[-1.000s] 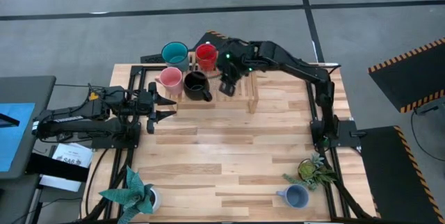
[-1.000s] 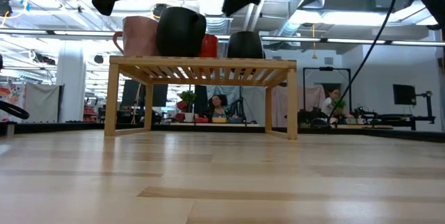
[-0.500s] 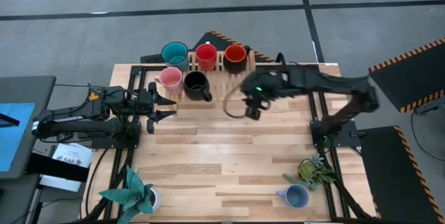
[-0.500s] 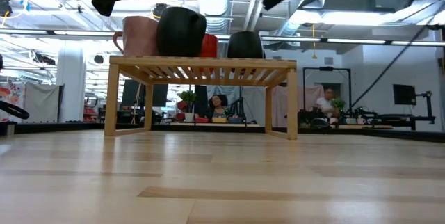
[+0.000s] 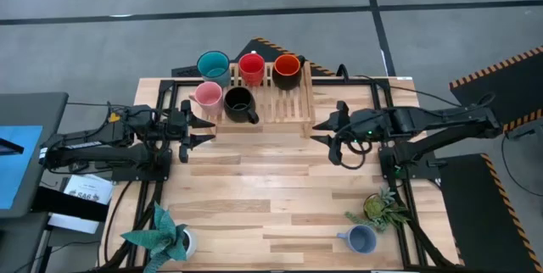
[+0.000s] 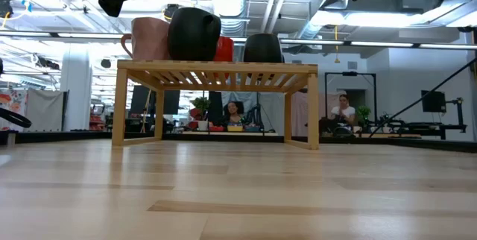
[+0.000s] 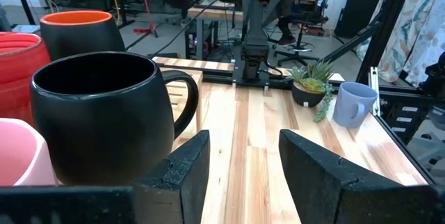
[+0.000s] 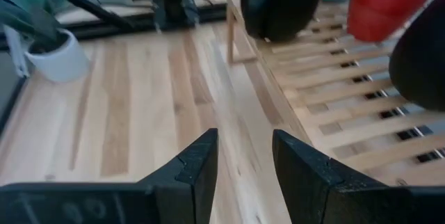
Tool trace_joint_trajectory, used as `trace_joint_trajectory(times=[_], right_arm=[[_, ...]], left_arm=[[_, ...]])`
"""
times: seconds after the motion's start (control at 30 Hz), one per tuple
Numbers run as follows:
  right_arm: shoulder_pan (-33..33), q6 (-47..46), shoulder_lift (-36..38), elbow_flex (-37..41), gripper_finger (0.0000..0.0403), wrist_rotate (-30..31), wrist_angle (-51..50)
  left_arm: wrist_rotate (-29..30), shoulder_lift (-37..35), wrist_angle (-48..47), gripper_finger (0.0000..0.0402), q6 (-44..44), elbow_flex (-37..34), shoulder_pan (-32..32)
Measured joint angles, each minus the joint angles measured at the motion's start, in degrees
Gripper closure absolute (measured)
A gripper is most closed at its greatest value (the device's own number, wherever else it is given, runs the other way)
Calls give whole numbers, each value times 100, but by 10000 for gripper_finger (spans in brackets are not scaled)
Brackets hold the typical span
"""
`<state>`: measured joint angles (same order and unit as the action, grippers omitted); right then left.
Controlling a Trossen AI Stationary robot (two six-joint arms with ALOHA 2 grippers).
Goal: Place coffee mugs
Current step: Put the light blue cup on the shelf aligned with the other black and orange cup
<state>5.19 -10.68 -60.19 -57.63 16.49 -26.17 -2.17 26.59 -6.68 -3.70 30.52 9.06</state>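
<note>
Five mugs sit on the rack; right pincer, open and empty, hovers at its three o'clock, presumably free for the blue mug, while left pincer waits open.

Two dark jointed arms, black cables, green light on right arm, blocky matte-black fingers

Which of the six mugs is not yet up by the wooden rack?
The pale blue mug, alone at the table's near edge beside a potted plant; the other five cluster at the rack.
</note>
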Motion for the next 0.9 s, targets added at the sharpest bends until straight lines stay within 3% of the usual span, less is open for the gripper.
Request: trace_joint_trajectory(times=[0.3,0.37,0.53,0.77,0.9], right_arm=[[120,18,79,111,239,-2,280],[120,18,27,111,239,-4,242],[119,16,-83,111,239,-215,293],[118,-37,-94,111,239,-415,284],[177,-1047,-94,81,239,-1699,-43]], left_arm=[[-11,0,7,243,-4,0,0],[-238,0,7,243,-113,0,-3],[-1538,0,11,243,-114,0,-15],[-1529,0,-4,243,165,0,-13],[-1343,0,-36,243,243,2,-13]])
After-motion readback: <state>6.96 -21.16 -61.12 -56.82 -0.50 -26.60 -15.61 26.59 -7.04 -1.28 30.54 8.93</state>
